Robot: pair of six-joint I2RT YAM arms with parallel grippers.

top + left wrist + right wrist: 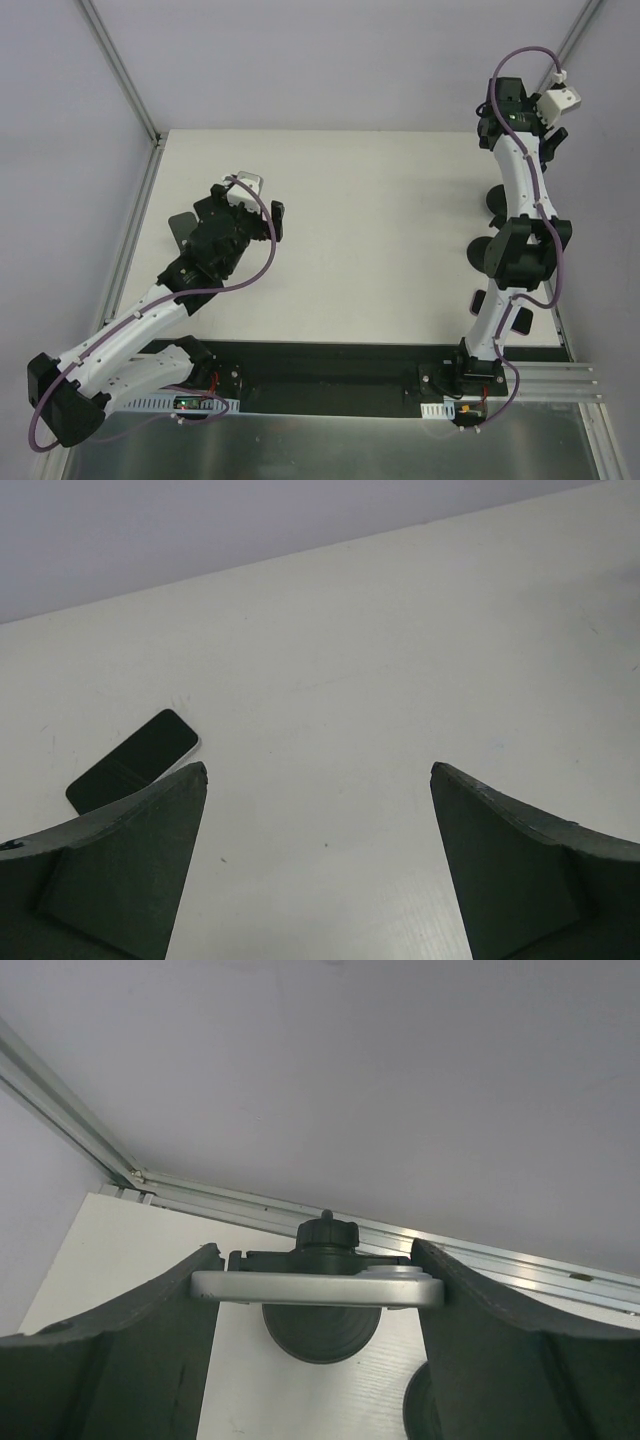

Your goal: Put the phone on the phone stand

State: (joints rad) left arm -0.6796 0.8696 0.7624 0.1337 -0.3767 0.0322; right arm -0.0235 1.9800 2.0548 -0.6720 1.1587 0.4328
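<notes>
Black, glossy and lying flat, the phone (135, 760) rests on the white table (400, 650) just past the tip of one finger of the left gripper (318, 768). It sits off to the side, not between the jaws, which stand wide apart with nothing in them. The phone looks thin, stiff and fairly light, but it is slick and flush with the tabletop, so I judge a pinch from straight above would find little purchase. The long edges seem the place to take hold, perhaps after tipping one up, and the squeeze should be gentle since glass chips.

Farther off, toward the far right corner, the right gripper (315, 1250) is raised and appears clamped on another phone. That phone's silver edge spans from one finger to the other and touches both, with a black knob above it and a dark round disc beyond. I cannot tell whether the stand's base sits on the table. The head looks narrow, so the phone probably has to meet it squarely or it could slip off.
</notes>
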